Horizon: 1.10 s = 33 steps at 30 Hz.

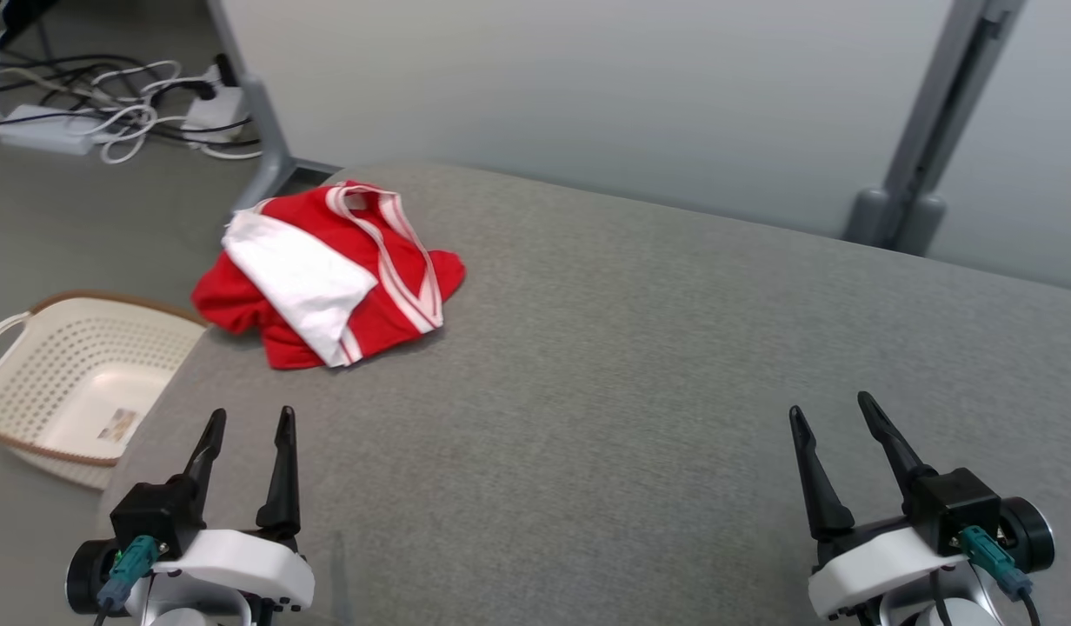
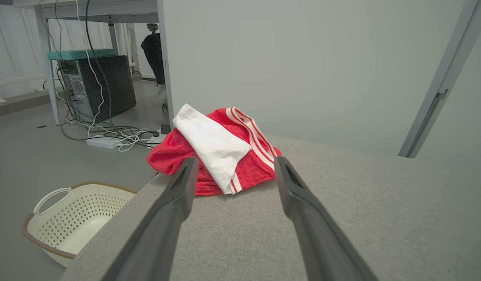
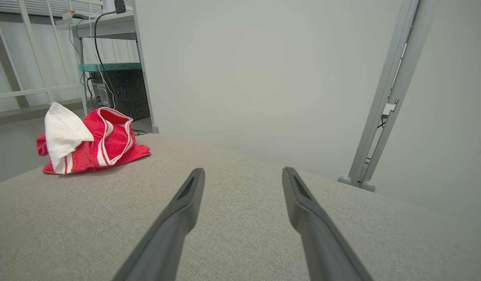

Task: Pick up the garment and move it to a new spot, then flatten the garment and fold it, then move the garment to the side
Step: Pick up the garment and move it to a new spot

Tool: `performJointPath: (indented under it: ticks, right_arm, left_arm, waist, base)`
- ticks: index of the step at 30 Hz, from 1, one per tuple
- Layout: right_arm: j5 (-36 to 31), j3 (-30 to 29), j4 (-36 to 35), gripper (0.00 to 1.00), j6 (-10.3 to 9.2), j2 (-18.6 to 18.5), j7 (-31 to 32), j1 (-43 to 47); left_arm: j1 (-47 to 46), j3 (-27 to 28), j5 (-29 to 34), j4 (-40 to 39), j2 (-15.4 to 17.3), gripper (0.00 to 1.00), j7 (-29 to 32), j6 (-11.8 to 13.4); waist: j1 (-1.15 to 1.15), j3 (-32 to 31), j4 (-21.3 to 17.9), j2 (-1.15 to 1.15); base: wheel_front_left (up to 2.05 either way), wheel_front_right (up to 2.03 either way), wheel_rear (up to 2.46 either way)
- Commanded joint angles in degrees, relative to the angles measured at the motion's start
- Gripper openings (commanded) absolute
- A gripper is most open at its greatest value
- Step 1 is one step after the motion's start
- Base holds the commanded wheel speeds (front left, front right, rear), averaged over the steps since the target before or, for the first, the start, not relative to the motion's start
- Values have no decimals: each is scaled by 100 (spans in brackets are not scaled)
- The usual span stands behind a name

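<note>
The dark-fingered left gripper (image 1: 250, 416) and right gripper (image 1: 829, 405) hover wide open and empty at the near edge of the grey fabric-covered table (image 1: 588, 391). The crumpled red-and-white cloth garment (image 1: 327, 278) lies at its far left corner, overhanging the edge, so I reckon a clumsy nudge could tip it into the cream perforated basket (image 1: 66, 348) below.

Light is even, soft and fairly bright, approx. from above, w/ only a faint shadow under the garment (image 1: 327, 278) on the grey worktop (image 1: 631, 348); head view is sharp, but in both wrist views the near fingers (image 2: 164, 224) look a bit blurred and the straight post (image 2: 439, 91) leans at the edge.
</note>
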Motion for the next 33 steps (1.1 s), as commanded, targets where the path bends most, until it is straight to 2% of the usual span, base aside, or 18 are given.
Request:
performJointPath:
  ticks: [1, 7, 19, 25, 33]
  right_arm:
    - [15, 13, -32, 100, 1, -17, -30, -69]
    - [35, 111, -40, 100, 1, -11, -30, -93]
    - [95, 96, -43, 100, 1, 2, -30, -177]
    - [31, 101, -112, 100, 1, -63, -30, -368]
    - [-4, 132, -274, 100, 1, -257, 77, -777]
  left_arm:
    - [26, 50, -14, -3, 18, 100, -11, -11]
    - [48, 146, -20, -53, -5, 100, -11, 8]
    - [-11, 183, -49, -86, -50, 100, -11, -25]
    - [-314, 206, -146, -111, -80, 100, -11, 19]
    - [-1226, 231, -258, 96, -92, 100, -10, 46]
  waist:
    - [0, 7, 260, 0]
    - [0, 34, 499, 0]
    - [0, 135, 594, 0]
    - [0, 512, 477, 0]
    - [0, 1287, 141, 0]
  base:
    - [0, 0, 0]
    - [0, 0, 0]
    - [0, 0, 0]
    - [0, 0, 0]
    - [0, 0, 0]
